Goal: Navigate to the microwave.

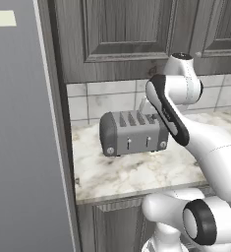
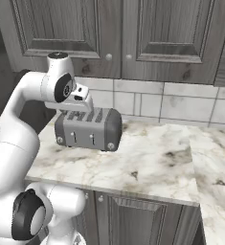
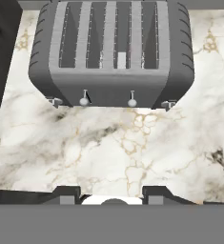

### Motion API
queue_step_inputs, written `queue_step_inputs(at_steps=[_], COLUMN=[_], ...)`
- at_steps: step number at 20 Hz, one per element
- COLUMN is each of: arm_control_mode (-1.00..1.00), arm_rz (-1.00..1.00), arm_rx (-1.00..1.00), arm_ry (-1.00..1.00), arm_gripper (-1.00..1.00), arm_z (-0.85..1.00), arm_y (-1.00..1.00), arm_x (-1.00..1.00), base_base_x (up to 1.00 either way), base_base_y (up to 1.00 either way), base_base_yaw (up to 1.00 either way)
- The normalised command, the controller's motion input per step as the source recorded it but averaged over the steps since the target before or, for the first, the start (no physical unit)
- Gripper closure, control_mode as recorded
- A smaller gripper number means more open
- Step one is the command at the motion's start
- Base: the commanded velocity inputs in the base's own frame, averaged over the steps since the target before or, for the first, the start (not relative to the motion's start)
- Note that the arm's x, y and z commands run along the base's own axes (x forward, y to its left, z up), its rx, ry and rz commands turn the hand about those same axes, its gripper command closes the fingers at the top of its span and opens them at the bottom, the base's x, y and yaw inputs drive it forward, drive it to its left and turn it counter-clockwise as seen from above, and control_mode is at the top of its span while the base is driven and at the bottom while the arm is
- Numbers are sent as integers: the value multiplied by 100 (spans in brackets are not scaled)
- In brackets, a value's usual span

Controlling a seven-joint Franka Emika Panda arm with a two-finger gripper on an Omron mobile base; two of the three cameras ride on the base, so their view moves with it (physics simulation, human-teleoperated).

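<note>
White arm (image 1: 205, 142), dark at the joints: rises from the base and folds over the front edge of the tabletop, hand held above the work surface and aimed down at it.

Jaws: two dark finger tips (image 3: 66, 194) at the lower edge of the hand view, set well apart with bare marble between them; they stand wide and hold nothing.

Tabletop (image 2: 152, 162): pale marble with grey and tan veining, running rightward and turning a corner toward the viewer in the right base view.

Toaster (image 1: 132, 132): grey, four slots on top, two small levers and knobs on its front face. Stands upright on the tabletop toward the back, near the left end, just below the hand.

Backsplash (image 2: 181, 105): pale square tiles behind the toaster.

Wall cabinets (image 2: 162, 33): dark grey wood-grain panel doors with small round knobs, above the backsplash.

Tall grey panel (image 1: 18, 147): flat, smooth, at the tabletop's left end.

Microwave: nothing matching a wide black glossy box can be made out from this position.
</note>
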Motion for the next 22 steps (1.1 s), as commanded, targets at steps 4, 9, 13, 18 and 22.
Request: queue_step_inputs(at_steps=[4, 9, 13, 18, 22], arm_control_mode=[100, 100, 100, 100, 100], arm_rz=[0, 0, 0, 0, 0], arm_rx=[0, 0, 0, 0, 0], arm_ry=[0, 0, 0, 0, 0], arm_gripper=[-100, -100, -100, -100, -100], arm_z=[0, 0, 0, 0, 0], arm_y=[0, 0, 0, 0, 0], arm_x=[0, 0, 0, 0, 0], base_base_x=[0, 0, -8, -64, -67], base_base_y=[0, 0, 0, 26, 44], base_base_yaw=[0, 0, 0, 0, -16])
